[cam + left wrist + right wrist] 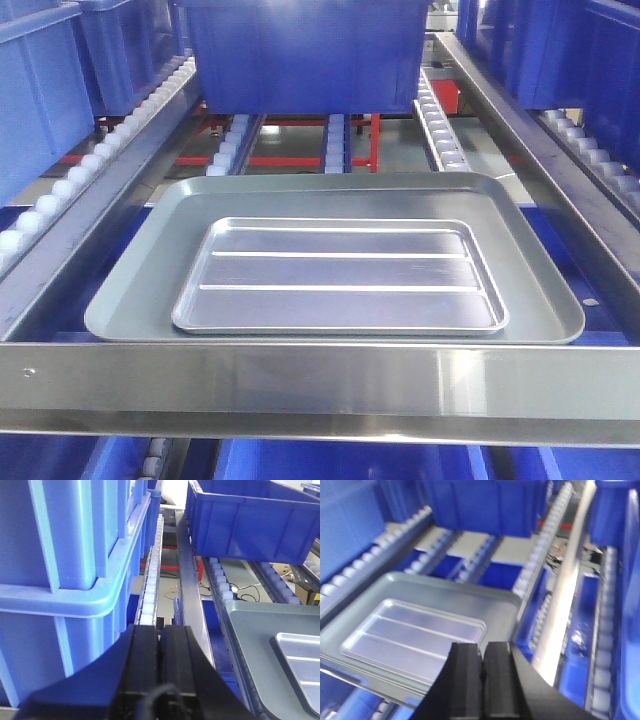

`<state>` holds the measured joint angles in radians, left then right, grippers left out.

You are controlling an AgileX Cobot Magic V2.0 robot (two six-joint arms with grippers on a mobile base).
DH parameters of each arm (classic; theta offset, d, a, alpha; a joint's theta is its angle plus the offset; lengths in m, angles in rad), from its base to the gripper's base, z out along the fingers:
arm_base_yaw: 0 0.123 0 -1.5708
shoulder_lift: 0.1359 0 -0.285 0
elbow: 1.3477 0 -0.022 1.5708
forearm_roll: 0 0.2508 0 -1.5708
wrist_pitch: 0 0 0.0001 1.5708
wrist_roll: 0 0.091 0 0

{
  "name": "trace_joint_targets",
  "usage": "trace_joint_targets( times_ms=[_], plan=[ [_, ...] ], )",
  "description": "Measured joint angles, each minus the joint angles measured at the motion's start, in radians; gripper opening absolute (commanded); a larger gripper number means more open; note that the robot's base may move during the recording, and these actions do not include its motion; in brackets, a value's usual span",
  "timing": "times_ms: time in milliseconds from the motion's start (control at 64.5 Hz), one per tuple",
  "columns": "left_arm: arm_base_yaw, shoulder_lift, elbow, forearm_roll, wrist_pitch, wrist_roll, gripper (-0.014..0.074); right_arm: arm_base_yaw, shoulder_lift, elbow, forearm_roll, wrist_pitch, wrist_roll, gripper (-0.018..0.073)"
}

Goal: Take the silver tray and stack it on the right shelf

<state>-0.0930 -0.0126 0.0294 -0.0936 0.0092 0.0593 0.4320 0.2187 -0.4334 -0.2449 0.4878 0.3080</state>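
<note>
Blue bins point(300, 50) all around, stacked on roller racks with white rollers point(90, 160) running back along sloped steel rails. Front and centre, shelf point(320, 385) with broad brushed-steel crossbar across the near edge. On that shelf, large dull grey-green tray point(130, 290), lying flat over the rollers, near edge just behind the crossbar. Inside it, silver tray point(340, 275), shiny, rounded corners, two long ridges across its base, flat and roughly centred, sitting toward the near side of the bigger tray. Behind both, a deep blue bin further up the same lane, apart from the trays. Left hand point(161, 670) seen from its wrist view, black fingers pressed together with only a thin seam between, clenched on nothing, hovering beside a stack of light blue bins point(65, 580) left of the trays, clear of both. Right hand point(482, 680) likewise clenched and holding nothing, black fingers side by side, poised short of the grey-green tray, not touching it; view somewhat blurred.
</note>
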Motion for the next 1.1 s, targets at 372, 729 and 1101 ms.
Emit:
trace_joint_targets(
  times_ms=[372,729,1101],
  plan=[
    [0.0,0.0,0.0,0.0,0.0,0.0,-0.0092,-0.484,-0.161,0.329,0.291,-0.324,-0.235,0.0066],
    [0.0,0.0,0.0,0.0,0.0,0.0,-0.0092,-0.551,-0.228,0.462,0.295,-0.445,-0.237,0.0066],
    [0.0,0.0,0.0,0.0,0.0,0.0,-0.0092,-0.551,-0.228,0.462,0.295,-0.448,-0.237,0.0066]
  ],
)
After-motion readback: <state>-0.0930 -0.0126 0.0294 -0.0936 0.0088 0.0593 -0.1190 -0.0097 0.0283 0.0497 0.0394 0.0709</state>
